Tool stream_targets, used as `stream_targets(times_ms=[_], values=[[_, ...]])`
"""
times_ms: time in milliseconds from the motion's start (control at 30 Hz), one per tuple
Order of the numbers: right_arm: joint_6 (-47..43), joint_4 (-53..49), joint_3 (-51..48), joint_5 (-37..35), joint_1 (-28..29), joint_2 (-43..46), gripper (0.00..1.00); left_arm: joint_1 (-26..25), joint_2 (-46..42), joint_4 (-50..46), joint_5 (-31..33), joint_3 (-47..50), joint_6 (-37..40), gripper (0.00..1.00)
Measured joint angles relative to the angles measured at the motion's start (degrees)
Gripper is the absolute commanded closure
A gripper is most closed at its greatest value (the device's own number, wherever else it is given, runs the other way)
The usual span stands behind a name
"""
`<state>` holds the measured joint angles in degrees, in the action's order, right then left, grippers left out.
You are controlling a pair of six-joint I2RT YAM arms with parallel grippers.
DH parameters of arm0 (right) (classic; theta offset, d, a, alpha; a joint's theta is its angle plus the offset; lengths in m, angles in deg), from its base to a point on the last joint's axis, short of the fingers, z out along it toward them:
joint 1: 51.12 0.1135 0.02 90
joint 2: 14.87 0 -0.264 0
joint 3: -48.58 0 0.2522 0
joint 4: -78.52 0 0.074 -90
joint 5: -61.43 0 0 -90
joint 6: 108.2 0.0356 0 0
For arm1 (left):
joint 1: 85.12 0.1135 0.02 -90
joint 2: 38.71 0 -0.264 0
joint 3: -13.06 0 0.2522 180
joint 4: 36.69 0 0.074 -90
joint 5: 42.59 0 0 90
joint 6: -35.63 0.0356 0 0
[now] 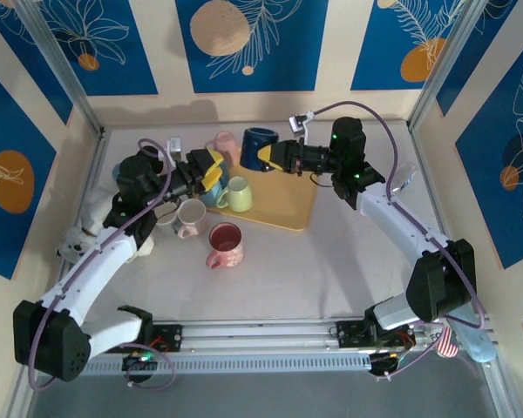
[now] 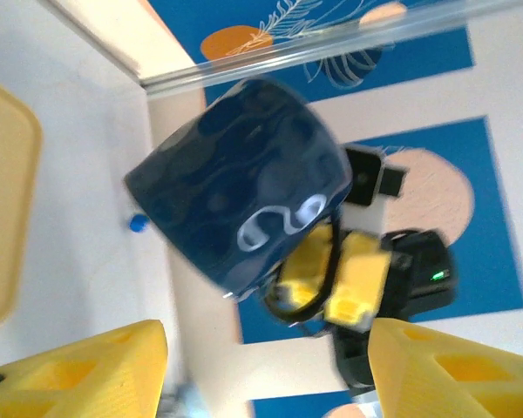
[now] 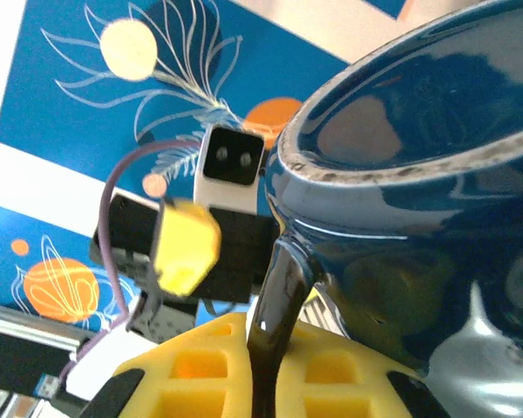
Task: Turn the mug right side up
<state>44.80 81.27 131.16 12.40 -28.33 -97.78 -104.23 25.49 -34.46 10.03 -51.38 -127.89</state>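
Currently right tool (image 1: pixel 267 158) clenched on navy mug (image 1: pixel 257 142) handle, mug tilted above tray (image 1: pixel 289 212) far corner. Left tool (image 1: pixel 211 169) released. Suggest: level rim upward, lower gently, then release.

Layout seen from above. The tray (image 1: pixel 289 209) lies on the table (image 1: pixel 331 270), right of centre and towards the rear. The held mug (image 1: pixel 256 142) sits over the tray's rear left corner, at the tip of the right gripper (image 1: pixel 264 157), which reaches in from the right. The rear mug (image 1: pixel 225 144) stands just left of it, on the tray. The left gripper (image 1: pixel 213 171) lies left of the tray, near the held mug but apart from it. The edge mug (image 1: pixel 238 193) stands at the tray's left edge, before the left gripper. The left mug (image 1: pixel 190 216) stands on the table, left of and before the edge mug. The front mug (image 1: pixel 225 245) stands before both, nearest the arm bases.
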Motion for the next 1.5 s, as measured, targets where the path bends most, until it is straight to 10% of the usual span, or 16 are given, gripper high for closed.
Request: stream_targets(times_ms=[400, 700, 1300, 1500], values=[[14.7, 1.3, 3.5, -5.8, 0.0, 1.4, 1.0, -1.9, -6.8, -7.9, 8.1, -2.1, 59.0, 0.45], [22.2, -2.3, 5.0, -5.9, 0.1, 5.6, 1.0, -7.3, -1.5, 0.0, 12.1, -2.1, 86.6, 0.41], [26.3, -3.9, 5.1, -6.3, 1.7, 7.5, 1.0, -13.0, 7.8, 15.1, 21.6, -3.3, 88.2, 0.42], [27.1, -3.3, 4.9, -7.2, 2.2, 7.5, 1.0, -14.2, 8.9, 18.4, 25.8, -3.5, 85.0, 0.56]])
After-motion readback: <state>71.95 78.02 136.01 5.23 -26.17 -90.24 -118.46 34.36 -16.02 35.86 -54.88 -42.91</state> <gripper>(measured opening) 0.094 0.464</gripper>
